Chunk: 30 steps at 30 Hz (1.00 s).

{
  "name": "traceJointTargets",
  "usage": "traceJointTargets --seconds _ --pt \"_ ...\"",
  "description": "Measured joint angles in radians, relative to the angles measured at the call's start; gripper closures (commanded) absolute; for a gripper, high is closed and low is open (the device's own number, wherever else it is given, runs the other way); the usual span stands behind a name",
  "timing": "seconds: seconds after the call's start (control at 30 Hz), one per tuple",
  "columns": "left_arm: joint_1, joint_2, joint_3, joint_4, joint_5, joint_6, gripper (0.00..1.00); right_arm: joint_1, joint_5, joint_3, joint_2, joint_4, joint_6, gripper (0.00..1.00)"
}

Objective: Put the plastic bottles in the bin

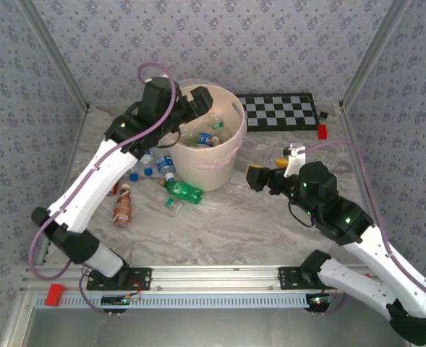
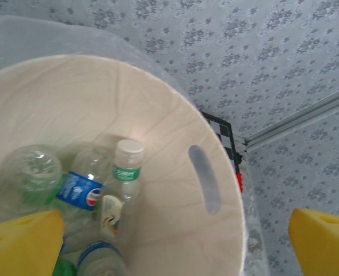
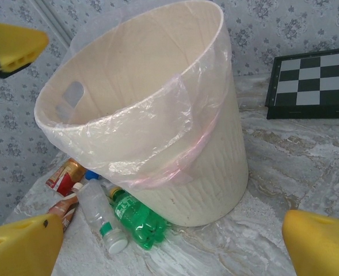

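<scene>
1. Inside the big round pale peach plastic bin (image 1: 216, 170), near the middle of the table: a few small plastic bottles (image 1: 209, 137). Among them a clear bottle with a white cap and green label (image 2: 126, 172) and a clear bottle with a blue label (image 2: 80, 191). So partly done, by the look of it.
2. Left to do: several more lying on the table, just beside the bin on its left and near sides. Among them a green plastic bottle (image 1: 184, 191), an orange-brown plastic bottle (image 1: 123, 206) and a clear bottle with a blue cap (image 1: 166, 168).
3. Left claw (image 1: 198, 100) up over the mouth of the bin: yellow fingers (image 2: 19, 238) spread wide, nothing between them.
4. Right claw (image 1: 268, 170) raised, to the right of the bin and pointing at it: spread wide too, nothing held.
5. Underneath: a grey and white marble-look tabletop (image 1: 234, 224), flat and smooth. A silver metal rail (image 1: 220, 277) along the near edge.
6. All round: walls (image 1: 270, 43) with pale blue-grey flower paper. A black-and-white checkerboard (image 1: 281, 112) flat at the far right, a small red block (image 1: 322, 131) just beside it.
</scene>
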<state>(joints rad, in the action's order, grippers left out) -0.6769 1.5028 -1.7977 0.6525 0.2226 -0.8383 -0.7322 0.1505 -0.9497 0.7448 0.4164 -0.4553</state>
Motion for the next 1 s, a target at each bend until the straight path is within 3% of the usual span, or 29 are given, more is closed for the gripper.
traceJointTargets --seconds 0.23,0.77,1.0 --pt "0.030 -0.206 0.229 -0.006 0.053 0.020 0.00 -0.005 -0.032 -0.007 0.061 -0.063 0.007 0.00" --pt "0.233 -0.629 0.765 0.076 0.129 0.000 0.00 -0.030 -0.143 -0.057 0.227 -0.207 0.090 0.00" --pt "0.347 -0.712 0.957 0.116 0.106 -0.022 0.00 -0.030 -0.170 -0.057 0.242 -0.235 0.143 0.00"
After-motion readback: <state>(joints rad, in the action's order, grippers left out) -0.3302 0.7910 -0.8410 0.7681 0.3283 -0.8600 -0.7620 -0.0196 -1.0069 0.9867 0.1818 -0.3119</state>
